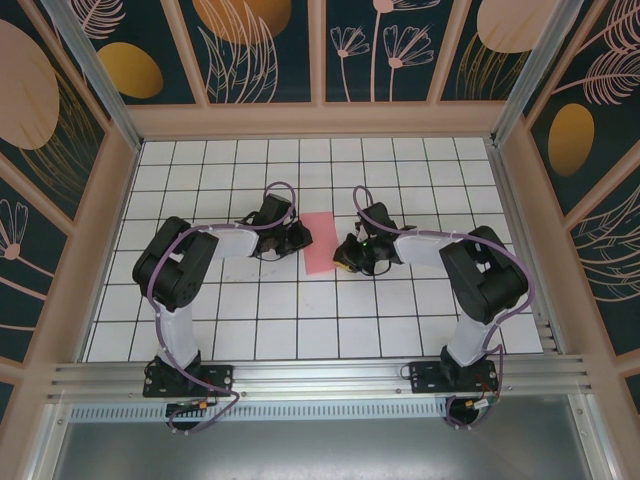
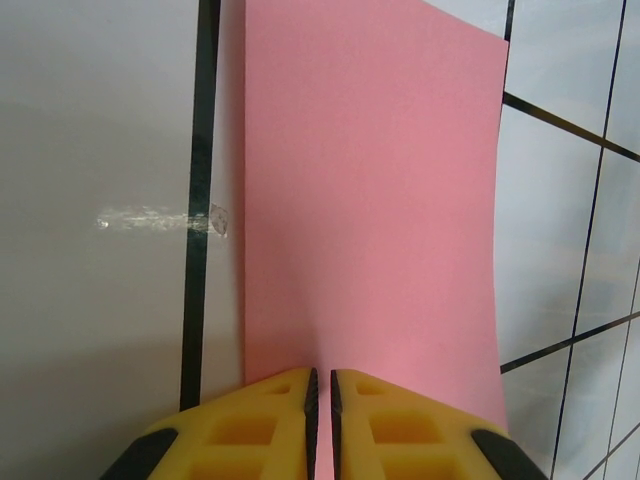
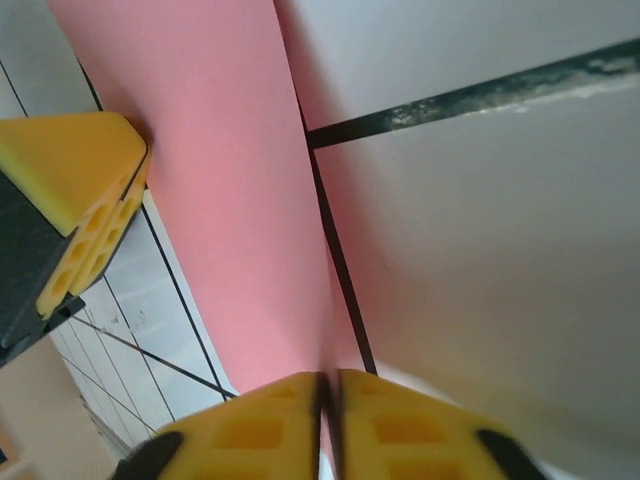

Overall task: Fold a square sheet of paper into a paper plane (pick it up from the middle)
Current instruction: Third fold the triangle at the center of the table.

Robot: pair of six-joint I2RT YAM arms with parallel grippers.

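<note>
The square sheet of paper (image 1: 320, 243) is plain pink-red and shows from above as a narrow upright rectangle in the middle of the tiled table. My left gripper (image 1: 300, 240) is at its left edge and my right gripper (image 1: 346, 257) at its lower right edge. In the left wrist view the sheet (image 2: 370, 190) runs away from the left gripper (image 2: 321, 372), whose yellow fingers are shut on its near edge. In the right wrist view the right gripper (image 3: 329, 375) is shut on the sheet (image 3: 230, 190), which rises off the table there. The left gripper's yellow finger (image 3: 85, 195) stands beyond the sheet.
The white tiled table (image 1: 230, 320) has black grid lines and is boxed in by wooden-framed walls (image 1: 320, 120) on three sides. An aluminium rail (image 1: 320, 375) carries both arm bases at the near edge. A small smear (image 2: 160, 218) marks a tile left of the sheet.
</note>
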